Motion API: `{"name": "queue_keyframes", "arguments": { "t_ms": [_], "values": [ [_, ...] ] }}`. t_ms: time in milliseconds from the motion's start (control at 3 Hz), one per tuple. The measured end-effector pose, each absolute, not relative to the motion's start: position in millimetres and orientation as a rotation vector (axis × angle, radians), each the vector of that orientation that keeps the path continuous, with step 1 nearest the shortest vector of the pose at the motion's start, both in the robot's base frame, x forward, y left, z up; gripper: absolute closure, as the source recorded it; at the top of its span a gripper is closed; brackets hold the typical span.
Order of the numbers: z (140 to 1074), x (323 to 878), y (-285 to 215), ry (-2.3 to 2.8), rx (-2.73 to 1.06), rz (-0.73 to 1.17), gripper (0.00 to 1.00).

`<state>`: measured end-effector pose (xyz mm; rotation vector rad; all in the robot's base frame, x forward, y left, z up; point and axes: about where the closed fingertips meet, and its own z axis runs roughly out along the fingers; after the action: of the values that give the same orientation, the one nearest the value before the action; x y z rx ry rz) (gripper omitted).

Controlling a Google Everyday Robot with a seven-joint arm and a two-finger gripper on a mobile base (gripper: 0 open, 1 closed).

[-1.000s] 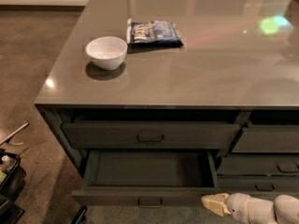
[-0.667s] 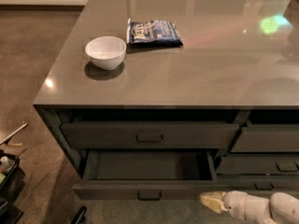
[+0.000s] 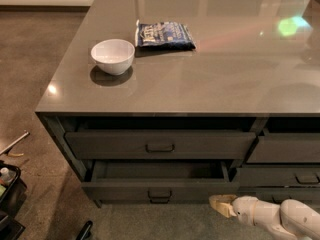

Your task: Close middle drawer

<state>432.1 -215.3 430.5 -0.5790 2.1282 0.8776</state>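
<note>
The middle drawer [image 3: 120,190] is a wide dark grey drawer that stands partly pulled out of the cabinet. Its shallow dark box [image 3: 160,170] shows inside and its small dark pull [image 3: 160,194] sits at the centre of the front. My gripper [image 3: 221,204], beige-tipped on a white arm [image 3: 280,219], is at the bottom right. It points left at the lower right corner of the drawer front, close to it or touching it. The top drawer [image 3: 160,145] above is almost shut.
A white bowl [image 3: 113,55] and a blue snack bag [image 3: 164,34] lie on the grey countertop [image 3: 225,79]. More drawers [image 3: 287,150] fill the cabinet's right side. Dark gear [image 3: 7,189] and a stick [image 3: 14,143] lie on the floor at the left.
The middle drawer has slid further into the cabinet and now sticks out less. My gripper has moved a little toward the cabinet.
</note>
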Motion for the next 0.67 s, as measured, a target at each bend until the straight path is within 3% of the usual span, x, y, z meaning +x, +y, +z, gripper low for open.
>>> {"name": "queue_keyframes", "arguments": {
  "t_ms": [667],
  "values": [
    [434, 494, -190, 2.039, -0.598, 0.784, 1.0]
  ]
}}
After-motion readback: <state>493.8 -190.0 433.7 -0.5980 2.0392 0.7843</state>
